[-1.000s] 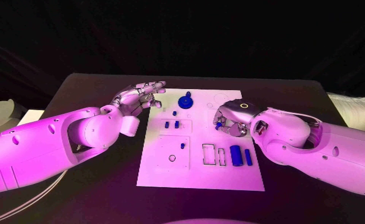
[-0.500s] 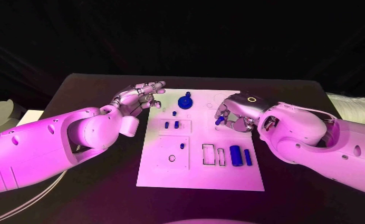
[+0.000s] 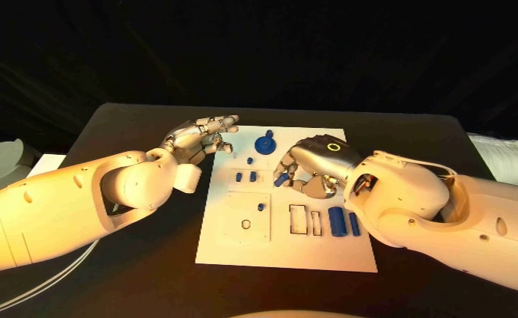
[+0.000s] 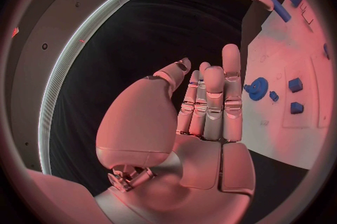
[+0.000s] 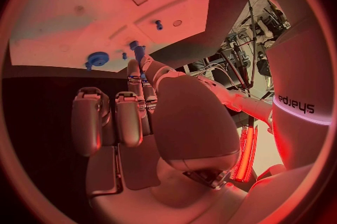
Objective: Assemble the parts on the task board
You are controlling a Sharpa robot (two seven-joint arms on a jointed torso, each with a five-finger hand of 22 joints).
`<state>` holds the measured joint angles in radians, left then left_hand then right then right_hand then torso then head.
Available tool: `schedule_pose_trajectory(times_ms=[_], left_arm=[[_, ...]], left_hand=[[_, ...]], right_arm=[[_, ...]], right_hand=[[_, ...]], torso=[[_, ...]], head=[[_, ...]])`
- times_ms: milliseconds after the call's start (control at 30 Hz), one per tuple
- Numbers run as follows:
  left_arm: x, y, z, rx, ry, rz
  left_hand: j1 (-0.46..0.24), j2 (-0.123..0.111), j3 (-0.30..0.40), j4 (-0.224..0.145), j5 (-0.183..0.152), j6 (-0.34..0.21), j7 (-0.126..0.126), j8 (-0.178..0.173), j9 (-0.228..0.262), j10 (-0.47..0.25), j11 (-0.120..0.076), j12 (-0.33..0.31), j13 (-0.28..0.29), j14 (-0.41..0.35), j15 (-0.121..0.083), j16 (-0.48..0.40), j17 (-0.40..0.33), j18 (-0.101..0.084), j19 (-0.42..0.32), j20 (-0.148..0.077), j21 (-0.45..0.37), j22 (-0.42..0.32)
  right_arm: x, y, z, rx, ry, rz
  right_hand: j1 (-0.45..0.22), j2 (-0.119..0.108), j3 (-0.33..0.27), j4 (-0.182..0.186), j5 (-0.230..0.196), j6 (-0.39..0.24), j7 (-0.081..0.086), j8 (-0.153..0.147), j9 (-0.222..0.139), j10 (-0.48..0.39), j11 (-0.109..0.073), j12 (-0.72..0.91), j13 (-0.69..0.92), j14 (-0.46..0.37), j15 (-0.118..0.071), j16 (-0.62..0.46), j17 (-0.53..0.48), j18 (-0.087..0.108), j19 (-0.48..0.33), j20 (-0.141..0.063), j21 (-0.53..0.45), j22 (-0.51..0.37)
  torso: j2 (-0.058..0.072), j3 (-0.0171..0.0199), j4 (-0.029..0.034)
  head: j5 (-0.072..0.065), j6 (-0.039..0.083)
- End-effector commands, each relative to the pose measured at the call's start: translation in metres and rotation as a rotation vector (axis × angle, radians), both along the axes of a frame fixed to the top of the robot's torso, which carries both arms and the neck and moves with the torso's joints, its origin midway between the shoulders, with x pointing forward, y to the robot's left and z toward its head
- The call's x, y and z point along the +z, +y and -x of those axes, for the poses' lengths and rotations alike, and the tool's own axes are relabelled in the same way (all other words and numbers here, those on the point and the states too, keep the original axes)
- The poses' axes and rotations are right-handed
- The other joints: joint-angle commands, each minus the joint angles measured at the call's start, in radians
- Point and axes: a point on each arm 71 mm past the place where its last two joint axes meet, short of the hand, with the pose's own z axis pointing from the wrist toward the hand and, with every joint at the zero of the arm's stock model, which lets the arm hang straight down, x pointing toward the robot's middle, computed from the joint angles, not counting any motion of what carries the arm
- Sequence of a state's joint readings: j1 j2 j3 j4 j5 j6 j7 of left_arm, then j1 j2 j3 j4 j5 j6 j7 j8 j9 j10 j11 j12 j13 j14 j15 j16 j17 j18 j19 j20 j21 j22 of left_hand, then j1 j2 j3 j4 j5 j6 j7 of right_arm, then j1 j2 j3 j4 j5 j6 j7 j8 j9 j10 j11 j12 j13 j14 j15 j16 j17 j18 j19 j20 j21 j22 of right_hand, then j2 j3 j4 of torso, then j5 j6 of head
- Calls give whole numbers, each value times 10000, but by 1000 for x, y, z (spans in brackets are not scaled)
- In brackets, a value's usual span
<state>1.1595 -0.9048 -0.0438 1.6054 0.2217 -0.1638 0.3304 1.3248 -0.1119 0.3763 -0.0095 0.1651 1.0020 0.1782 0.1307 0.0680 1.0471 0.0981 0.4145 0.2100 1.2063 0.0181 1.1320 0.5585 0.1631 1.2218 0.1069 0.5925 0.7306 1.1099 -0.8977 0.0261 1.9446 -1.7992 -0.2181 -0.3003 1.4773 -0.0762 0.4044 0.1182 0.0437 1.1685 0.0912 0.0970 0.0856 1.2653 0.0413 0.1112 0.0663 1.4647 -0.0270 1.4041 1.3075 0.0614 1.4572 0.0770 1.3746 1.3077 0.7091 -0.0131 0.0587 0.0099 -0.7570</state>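
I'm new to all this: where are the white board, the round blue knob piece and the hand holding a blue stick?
White board (image 3: 324, 254): head view, bare near corner.
Round blue knob piece (image 3: 264, 144): head view, its disc.
Right hand (image 3: 311, 162): head view, back of the hand.

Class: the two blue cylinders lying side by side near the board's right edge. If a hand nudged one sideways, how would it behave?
The cylinders look round and lie flat, so one would probably roll. They seem small, rigid, likely light. The board looks smooth, offering little grip.

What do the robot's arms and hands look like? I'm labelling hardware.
Both arms are smooth, rounded white shells. The left hand and right hand are silver metal with jointed fingers. A glowing ring marks the right hand's back, and "sharpa" is printed on the right arm's shell.
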Motion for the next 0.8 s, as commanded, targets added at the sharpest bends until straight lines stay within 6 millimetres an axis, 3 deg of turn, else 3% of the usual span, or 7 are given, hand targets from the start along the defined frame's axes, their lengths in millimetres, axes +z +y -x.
schedule_pose_trajectory(times_ms=[33, 367, 433, 800], left_arm=[[1, -4, 0, -236, -93, 132], [1, -9, 0, -318, -98, 171], [1, -9, 0, -318, -100, 172], [1, -9, -1, -321, -83, 162]], left_hand=[[49, 85, -16, -67, 30, -63, 13, 77, 3, -100, 7, 99, 14, -86, -18, 0, -32, 185, -22, 77, -55, -20], [49, 85, -16, -67, 30, -63, 13, 77, 3, -100, 7, 99, 14, -86, -18, 0, -32, 185, -22, 77, -55, -20], [49, 85, -16, -67, 30, -63, 13, 77, 3, -100, 7, 99, 14, -86, -18, 0, -32, 185, -22, 77, -55, -20], [49, 85, -16, -67, 30, -63, 13, 77, 3, -100, 7, 99, 14, -86, -18, 0, -32, 185, -22, 77, -55, -20]], right_arm=[[-5, 15, 7, 526, 0, -180], [-39, 50, 23, 1429, 834, -367], [-45, 55, 25, 1531, 932, -353], [-63, 59, 21, 1513, 1200, 56]], right_hand=[[-32, -44, 72, -15, 45, 73, 133, 52, 148, 38, 28, -47, -10, 652, -50, 54, 350, -1, 6, -68, 9, 33], [-4, -52, 116, -59, 46, 65, 168, 31, 151, 42, 46, -100, -12, 650, -44, 51, 343, 2, 2, -61, -2, 20], [5, -51, 128, -71, 47, 62, 177, 26, 151, 42, 50, -113, -12, 650, -43, 52, 345, 4, -1, -59, -8, 12], [12, -55, 138, -86, 48, 61, 185, 20, 152, 44, 55, -127, -12, 650, -40, 55, 348, 2, 2, -56, -2, 19]], torso=[[-3, -10, 16], [15, -9, 12], [6, -11, -25], [7, 3, 7]], head=[[108, -52], [334, -129], [374, -153], [364, -224]])
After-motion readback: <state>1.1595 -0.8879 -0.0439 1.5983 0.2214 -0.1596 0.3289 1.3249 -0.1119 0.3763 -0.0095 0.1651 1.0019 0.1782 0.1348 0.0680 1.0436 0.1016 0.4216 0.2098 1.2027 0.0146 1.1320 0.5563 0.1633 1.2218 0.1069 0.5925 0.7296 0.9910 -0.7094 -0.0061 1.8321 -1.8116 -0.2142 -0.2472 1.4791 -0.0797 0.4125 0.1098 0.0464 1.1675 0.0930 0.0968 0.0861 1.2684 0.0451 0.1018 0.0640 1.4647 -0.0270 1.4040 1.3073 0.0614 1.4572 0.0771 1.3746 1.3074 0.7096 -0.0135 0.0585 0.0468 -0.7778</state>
